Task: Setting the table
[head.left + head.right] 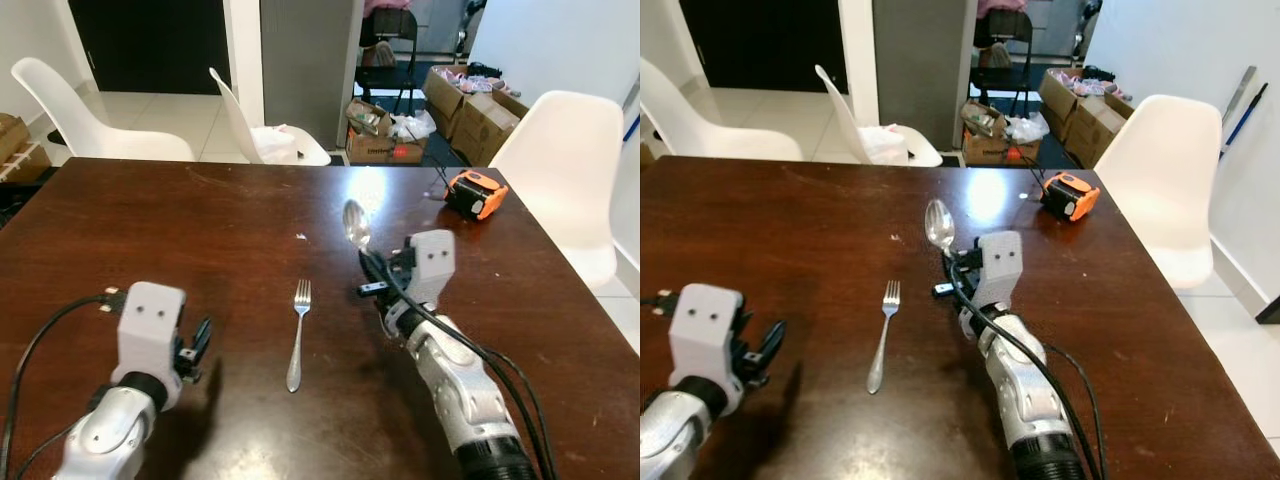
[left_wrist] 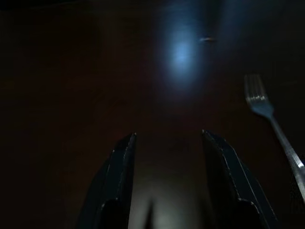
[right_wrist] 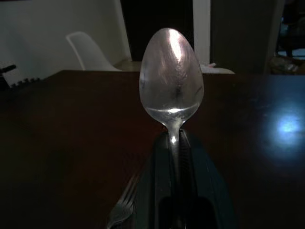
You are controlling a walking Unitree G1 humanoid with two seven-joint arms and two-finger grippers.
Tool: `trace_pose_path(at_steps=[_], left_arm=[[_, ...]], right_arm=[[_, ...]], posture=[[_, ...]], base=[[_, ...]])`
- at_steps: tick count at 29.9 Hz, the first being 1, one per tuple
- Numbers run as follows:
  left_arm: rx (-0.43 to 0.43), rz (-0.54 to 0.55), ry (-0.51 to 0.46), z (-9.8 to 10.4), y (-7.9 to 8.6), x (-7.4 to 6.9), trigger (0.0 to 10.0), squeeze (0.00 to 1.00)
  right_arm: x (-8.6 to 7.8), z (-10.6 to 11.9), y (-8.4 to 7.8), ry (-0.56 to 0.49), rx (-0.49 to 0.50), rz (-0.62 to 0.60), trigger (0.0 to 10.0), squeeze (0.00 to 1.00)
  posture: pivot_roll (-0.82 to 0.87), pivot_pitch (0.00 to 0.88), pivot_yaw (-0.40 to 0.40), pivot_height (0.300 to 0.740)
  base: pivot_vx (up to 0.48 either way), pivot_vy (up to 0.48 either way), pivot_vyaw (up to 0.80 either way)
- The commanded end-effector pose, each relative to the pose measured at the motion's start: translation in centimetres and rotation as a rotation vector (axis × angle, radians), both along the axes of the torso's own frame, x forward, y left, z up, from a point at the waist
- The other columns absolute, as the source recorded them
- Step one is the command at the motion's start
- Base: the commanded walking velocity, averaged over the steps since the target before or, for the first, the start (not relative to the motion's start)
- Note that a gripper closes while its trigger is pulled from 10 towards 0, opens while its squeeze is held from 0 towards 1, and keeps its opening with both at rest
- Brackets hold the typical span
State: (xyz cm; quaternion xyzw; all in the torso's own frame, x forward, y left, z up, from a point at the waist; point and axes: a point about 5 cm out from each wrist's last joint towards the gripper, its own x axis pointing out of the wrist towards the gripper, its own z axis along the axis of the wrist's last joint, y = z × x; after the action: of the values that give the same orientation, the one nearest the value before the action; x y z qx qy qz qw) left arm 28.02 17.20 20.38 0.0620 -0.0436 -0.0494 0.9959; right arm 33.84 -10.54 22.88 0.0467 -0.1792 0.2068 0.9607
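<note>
The left gripper (image 1: 196,345) rests low over the dark brown wooden table (image 1: 200,230), its two black fingers (image 2: 116,181) spread apart with nothing between them. Just to its right a silver metal fork (image 1: 297,333) lies flat, tines pointing away from the robot. Right of the fork, the right gripper (image 1: 372,268) pinches a shiny silver spoon (image 1: 356,223) by its handle, bowl raised beyond the fingertips. Further right and beyond lies an orange-and-black tape measure (image 1: 474,192).

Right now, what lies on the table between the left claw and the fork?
Nothing: in the left eye view, bare dark table separates the left claw from the fork.
</note>
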Motion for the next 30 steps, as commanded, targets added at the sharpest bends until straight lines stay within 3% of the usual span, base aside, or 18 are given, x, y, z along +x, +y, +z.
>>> trace_pose_path(at_steps=[1,10,15,19,30], left_arm=[[-0.012,-0.016,0.011,-0.5,-0.5,0.0,10.0,0.00],[-0.036,-0.097,0.030,-0.8,-1.5,-0.6,10.0,0.00],[-0.022,-0.070,0.030,-0.9,-0.8,-0.7,10.0,0.00],[-0.022,0.015,0.042,-1.6,0.4,-0.1,10.0,0.00],[-0.047,0.012,0.048,-2.2,-0.2,0.1,10.0,0.00]], right_arm=[[-1.0,0.0,0.0,-0.011,-0.011,-0.017,10.0,0.00],[-3.0,-2.8,-2.4,0.127,0.081,-0.182,10.0,0.00],[-3.3,-4.4,-3.4,0.195,0.092,-0.251,10.0,0.00],[-3.3,-4.9,-3.7,0.220,0.086,-0.278,10.0,0.00],[-2.6,-5.1,-3.4,0.247,0.088,-0.274,10.0,0.00]], posture=[[0.10,0.154,0.044,0.740],[0.07,0.127,0.057,0.740],[0.06,0.117,0.071,0.740],[0.06,0.109,0.072,0.740],[0.07,0.095,0.062,0.740]], base=[[0.000,0.000,0.00],[0.000,0.000,0.00],[0.000,0.000,0.00],[0.000,0.000,0.00],[0.000,0.000,0.00]])
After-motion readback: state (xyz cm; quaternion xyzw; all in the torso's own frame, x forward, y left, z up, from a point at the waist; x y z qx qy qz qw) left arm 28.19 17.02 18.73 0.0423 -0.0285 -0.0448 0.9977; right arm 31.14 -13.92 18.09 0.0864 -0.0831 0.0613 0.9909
